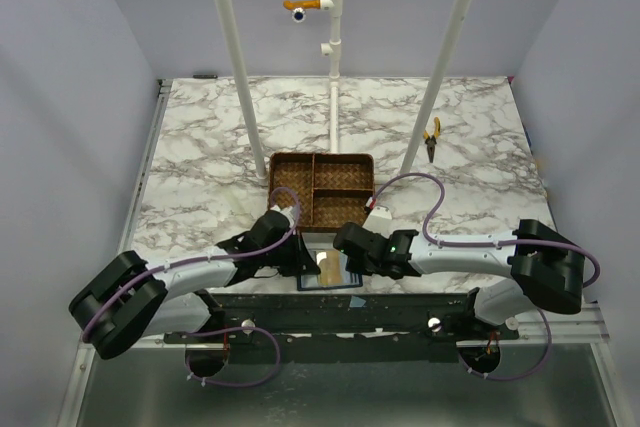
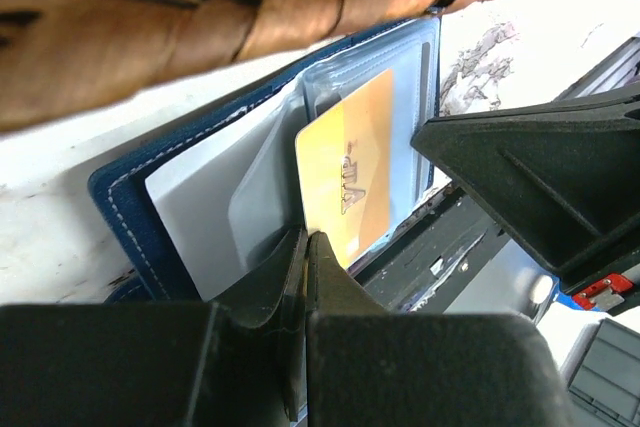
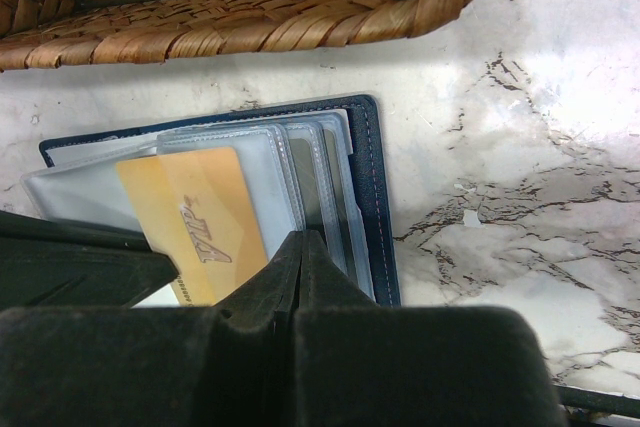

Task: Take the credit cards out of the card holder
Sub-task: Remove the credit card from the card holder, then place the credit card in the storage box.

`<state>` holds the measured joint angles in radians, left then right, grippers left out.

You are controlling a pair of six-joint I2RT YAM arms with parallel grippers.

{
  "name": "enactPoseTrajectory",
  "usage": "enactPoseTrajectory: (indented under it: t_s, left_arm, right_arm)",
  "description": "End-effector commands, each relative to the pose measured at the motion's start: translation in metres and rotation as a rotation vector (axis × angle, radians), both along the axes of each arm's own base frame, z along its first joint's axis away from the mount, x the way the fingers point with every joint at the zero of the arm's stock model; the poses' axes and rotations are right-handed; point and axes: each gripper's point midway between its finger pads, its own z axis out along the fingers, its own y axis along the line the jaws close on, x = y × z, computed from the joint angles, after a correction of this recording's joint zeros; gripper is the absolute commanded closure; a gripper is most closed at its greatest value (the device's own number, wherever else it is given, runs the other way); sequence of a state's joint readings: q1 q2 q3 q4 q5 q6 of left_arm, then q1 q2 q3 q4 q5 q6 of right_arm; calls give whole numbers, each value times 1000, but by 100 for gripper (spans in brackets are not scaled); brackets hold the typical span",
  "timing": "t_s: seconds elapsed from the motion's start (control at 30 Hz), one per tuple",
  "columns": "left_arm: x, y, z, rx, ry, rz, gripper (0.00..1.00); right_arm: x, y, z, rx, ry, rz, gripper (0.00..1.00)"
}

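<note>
Near the table's front edge, beside the tray point(image 1: 320, 156), the holder point(image 2: 120, 209) lies open with a gold card point(image 2: 345, 177) showing. Left gripper point(image 2: 305, 247) and right gripper point(image 3: 300, 247) are both pinched together; any grip is unclear. A pull could drag the holder along.

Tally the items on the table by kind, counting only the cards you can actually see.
Wicker tray: 1
Navy card holder: 1
Gold card, among the holder's clear sleeves: 1
Pliers: 1
Total: 4
Any other cards inside the sleeves are hidden from view.
</note>
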<state>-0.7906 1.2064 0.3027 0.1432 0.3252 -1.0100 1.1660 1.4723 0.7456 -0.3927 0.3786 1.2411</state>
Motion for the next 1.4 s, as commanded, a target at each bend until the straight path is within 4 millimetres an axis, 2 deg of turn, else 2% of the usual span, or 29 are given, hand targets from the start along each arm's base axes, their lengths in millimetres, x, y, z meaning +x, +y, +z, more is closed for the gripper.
enactPoseTrajectory:
  t_s: [0.0,0.37,0.93,1.23,1.37]
  left_arm:
    - [-2,16,-6,71,-17,-8,100]
    - [0,38,4,159,-63,17,100]
    - [-2,40,40,117,-140,-18,100]
    - [-4,37,58,82,-183,-55,100]
    - [-4,36,66,72,-199,-68,100]
  right_arm:
    - [-20,-69,-36,-294,69,2,99]
    - [-19,-66,-34,-288,67,5,99]
    - [-10,-48,-20,-235,35,15,99]
    - [0,-23,3,-172,-1,53,99]
    - [6,-12,20,-135,-28,62,92]
